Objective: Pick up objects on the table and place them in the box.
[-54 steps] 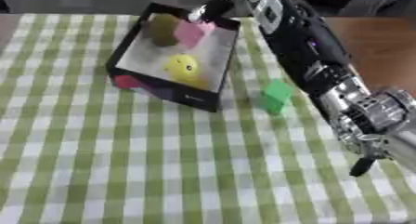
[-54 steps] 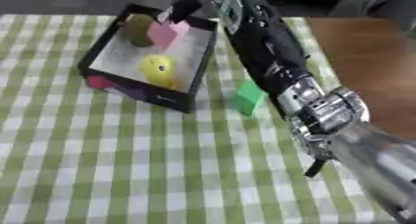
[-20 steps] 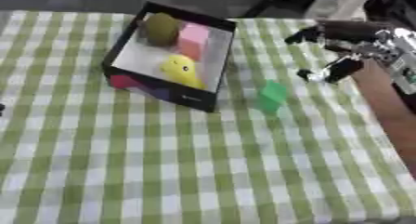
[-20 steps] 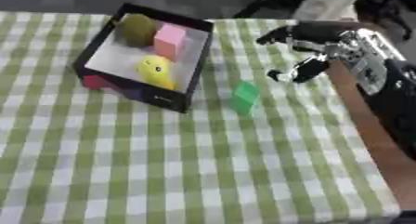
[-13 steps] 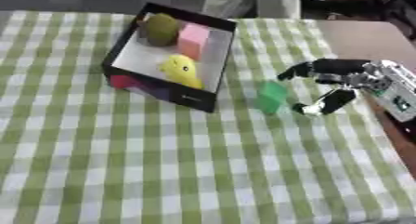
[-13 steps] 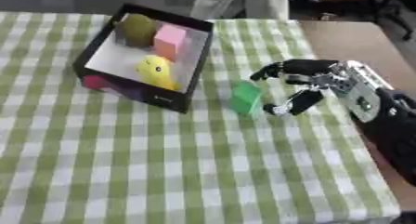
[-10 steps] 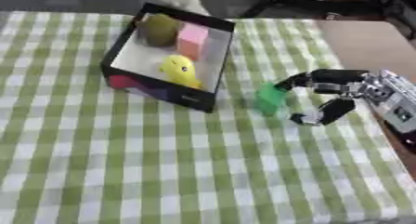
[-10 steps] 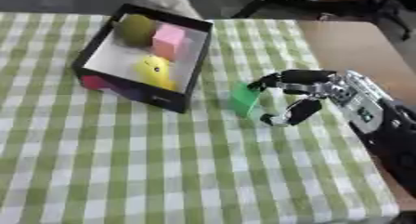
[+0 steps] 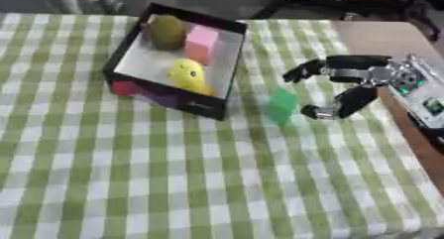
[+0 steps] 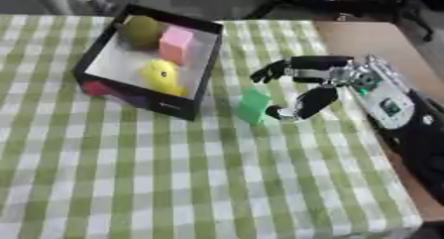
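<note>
- Reaching from the table's right edge, your right hand (image 10: 322,82) is spread wide open, holding nothing.
- Green block (image 10: 254,105) stands just beside its thumb, near the box (image 10: 204,67).

Right hand (image 10: 314,84): black fingers and thumb, silver at the joints. Behind it, a silvery wrist with a small green spot, then a grey forearm panel with a dark square marking, over black casing.
</note>
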Controlling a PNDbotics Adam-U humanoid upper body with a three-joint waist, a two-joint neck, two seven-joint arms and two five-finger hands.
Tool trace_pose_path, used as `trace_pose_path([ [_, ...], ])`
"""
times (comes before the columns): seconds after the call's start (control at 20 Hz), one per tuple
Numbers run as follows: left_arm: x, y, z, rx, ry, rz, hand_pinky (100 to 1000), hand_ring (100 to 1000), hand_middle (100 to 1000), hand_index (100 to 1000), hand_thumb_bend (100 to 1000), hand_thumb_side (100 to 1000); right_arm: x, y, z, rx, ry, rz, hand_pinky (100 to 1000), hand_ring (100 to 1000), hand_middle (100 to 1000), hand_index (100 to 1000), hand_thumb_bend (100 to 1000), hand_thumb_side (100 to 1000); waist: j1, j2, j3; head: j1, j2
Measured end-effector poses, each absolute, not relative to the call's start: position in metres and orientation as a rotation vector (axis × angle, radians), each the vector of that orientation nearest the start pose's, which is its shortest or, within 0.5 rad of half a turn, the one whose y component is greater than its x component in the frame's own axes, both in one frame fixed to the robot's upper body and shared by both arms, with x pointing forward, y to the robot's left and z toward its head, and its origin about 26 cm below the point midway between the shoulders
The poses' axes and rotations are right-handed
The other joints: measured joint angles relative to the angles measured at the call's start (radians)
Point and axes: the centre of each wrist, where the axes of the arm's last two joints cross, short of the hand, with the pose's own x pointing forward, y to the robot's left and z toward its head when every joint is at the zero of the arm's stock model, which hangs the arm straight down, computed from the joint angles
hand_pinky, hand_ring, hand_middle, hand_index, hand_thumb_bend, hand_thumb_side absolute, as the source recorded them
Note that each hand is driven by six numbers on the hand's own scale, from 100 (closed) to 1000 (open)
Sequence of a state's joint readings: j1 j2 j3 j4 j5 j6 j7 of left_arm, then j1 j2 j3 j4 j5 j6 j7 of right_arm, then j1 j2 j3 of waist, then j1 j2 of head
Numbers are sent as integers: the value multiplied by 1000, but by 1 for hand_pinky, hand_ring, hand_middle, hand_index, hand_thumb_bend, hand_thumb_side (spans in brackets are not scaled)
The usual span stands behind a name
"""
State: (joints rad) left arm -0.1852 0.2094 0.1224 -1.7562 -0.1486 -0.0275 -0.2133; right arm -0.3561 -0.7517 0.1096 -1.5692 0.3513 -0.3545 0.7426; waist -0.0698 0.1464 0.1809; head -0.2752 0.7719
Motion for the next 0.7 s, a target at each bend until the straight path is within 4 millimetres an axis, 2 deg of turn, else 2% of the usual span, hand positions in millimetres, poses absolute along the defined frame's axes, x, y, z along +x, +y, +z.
trace_pose_path([
  [0.25, 313, 298, 106, 218, -1905, -430, 650, 607, 621, 915, 117, 1000, 353, -353, 170, -354, -1360, 1785, 911, 920, 925, 987, 266, 611, 0, -1, 3, -4, 0],
  [0.7, 313, 298, 105, 213, -1900, -431, 650, 607, 622, 916, 117, 1000, 362, -339, 154, -376, -1228, 1887, 900, 905, 926, 983, 272, 591, 2, -5, 3, -10, 0],
])
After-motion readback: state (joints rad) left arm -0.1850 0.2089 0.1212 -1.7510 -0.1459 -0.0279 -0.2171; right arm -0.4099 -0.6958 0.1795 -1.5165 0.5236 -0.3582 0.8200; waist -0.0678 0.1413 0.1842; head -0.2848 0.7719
